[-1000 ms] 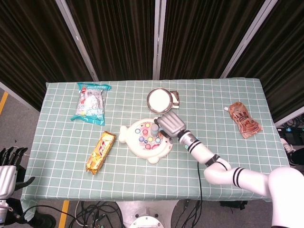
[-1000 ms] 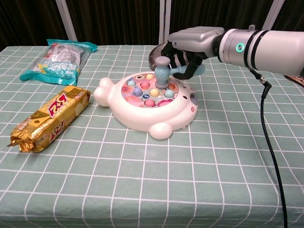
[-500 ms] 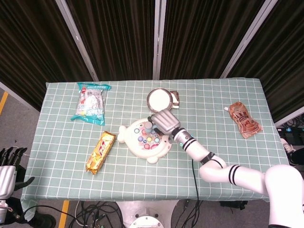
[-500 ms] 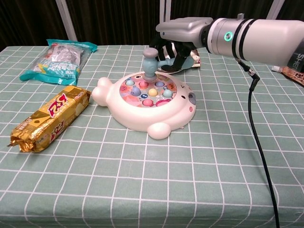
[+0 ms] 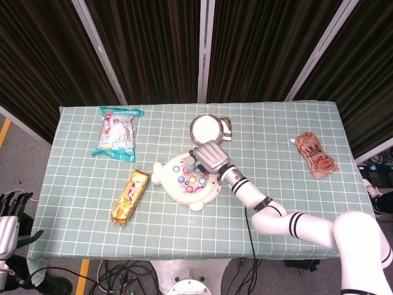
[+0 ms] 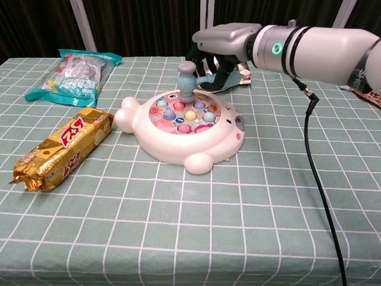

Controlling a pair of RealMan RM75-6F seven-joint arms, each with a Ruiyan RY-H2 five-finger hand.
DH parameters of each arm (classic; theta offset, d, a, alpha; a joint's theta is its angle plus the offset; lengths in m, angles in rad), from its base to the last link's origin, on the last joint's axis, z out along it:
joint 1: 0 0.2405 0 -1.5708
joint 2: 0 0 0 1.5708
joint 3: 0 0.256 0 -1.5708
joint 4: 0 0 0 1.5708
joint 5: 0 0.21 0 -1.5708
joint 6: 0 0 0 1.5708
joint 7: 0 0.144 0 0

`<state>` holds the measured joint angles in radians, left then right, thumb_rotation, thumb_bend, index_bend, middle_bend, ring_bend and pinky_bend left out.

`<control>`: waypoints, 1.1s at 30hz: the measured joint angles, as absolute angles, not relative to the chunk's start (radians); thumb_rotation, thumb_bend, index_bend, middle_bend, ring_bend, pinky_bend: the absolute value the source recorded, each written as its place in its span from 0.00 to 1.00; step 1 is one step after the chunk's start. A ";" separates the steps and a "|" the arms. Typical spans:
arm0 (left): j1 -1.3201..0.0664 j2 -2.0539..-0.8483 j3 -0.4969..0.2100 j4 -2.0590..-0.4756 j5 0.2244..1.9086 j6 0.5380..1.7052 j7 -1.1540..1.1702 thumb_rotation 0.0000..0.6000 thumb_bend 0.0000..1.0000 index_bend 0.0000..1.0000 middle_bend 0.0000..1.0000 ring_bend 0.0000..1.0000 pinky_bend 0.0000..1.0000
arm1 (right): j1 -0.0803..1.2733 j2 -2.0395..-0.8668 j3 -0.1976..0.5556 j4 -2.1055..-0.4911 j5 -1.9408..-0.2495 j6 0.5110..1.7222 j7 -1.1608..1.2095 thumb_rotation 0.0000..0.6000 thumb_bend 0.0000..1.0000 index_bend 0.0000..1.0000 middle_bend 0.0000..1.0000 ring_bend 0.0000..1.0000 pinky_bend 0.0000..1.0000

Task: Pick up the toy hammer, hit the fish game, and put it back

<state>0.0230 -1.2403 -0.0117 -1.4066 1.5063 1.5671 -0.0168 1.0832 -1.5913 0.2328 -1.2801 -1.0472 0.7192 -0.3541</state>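
- The right robot hand [image 6: 221, 50] hangs over the far side of the fish game [image 6: 184, 126], its fingers closed around the handle of the toy hammer [image 6: 189, 76].
- The hammer's grey head points down, just above the coloured fish at the far edge of the game, or perhaps touching them; neither view settles which.
- The hammer looks like light, stiff plastic; the handle is the sensible place to hold it, though smooth plastic could twist in the fingers on impact.
- The game's white shell looks rigid and light, so I judge a hard strike could slide it on the bench [image 6: 250, 226] cloth.
- The handle and fingertips are mostly hidden under the palm, so the exact grip cannot be read.
- The left robot hand [image 5: 8, 215] shows only at the lower left edge of the head view, off the bench, fingers apart and holding nothing.
- Beyond: a gold snack bar [image 6: 64, 148] to the left, a blue snack bag [image 6: 76, 72] far left, a metal bowl [image 5: 206, 128] behind the game, and a brown pouch [image 5: 315, 154] far right.
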 measured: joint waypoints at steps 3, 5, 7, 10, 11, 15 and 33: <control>0.022 -1.242 -0.013 -1.404 1.515 1.575 -0.019 1.00 0.00 0.13 0.14 0.05 0.02 | 1.045 -1.547 0.231 -1.316 -1.056 0.759 -0.332 1.00 0.67 0.74 0.70 0.55 0.66; 0.022 -1.243 -0.013 -1.403 1.517 1.576 -0.021 1.00 0.00 0.13 0.14 0.05 0.02 | 1.011 -1.518 0.221 -1.335 -1.067 0.786 -0.312 1.00 0.67 0.74 0.70 0.55 0.66; 0.021 -1.243 -0.013 -1.403 1.517 1.574 -0.021 1.00 0.00 0.13 0.14 0.05 0.02 | 0.979 -1.498 0.207 -1.345 -1.077 0.804 -0.288 1.00 0.67 0.74 0.70 0.55 0.66; 0.017 -1.243 -0.014 -1.406 1.522 1.573 -0.019 1.00 0.00 0.13 0.14 0.05 0.02 | 0.934 -1.477 0.180 -1.338 -1.086 0.812 -0.236 1.00 0.67 0.73 0.69 0.55 0.64; 0.016 -1.243 -0.014 -1.407 1.525 1.574 -0.017 1.00 0.00 0.13 0.14 0.05 0.02 | 0.920 -1.474 0.170 -1.326 -1.089 0.811 -0.214 1.00 0.67 0.73 0.69 0.55 0.63; 0.013 -1.239 -0.014 -1.417 1.528 1.572 -0.008 1.00 0.00 0.13 0.14 0.05 0.02 | 0.881 -1.480 0.144 -1.266 -1.115 0.808 -0.137 1.00 0.67 0.71 0.67 0.54 0.59; 0.005 -1.236 -0.014 -1.432 1.523 1.556 0.010 1.00 0.00 0.13 0.14 0.05 0.02 | 0.799 -1.592 0.091 -1.036 -1.279 0.787 0.120 1.00 0.54 0.42 0.44 0.29 0.39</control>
<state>0.0054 -1.2356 -0.0138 -1.4318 1.5229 1.5559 0.0102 0.7986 -1.5917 0.0913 -1.0358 -1.2790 0.7872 0.1196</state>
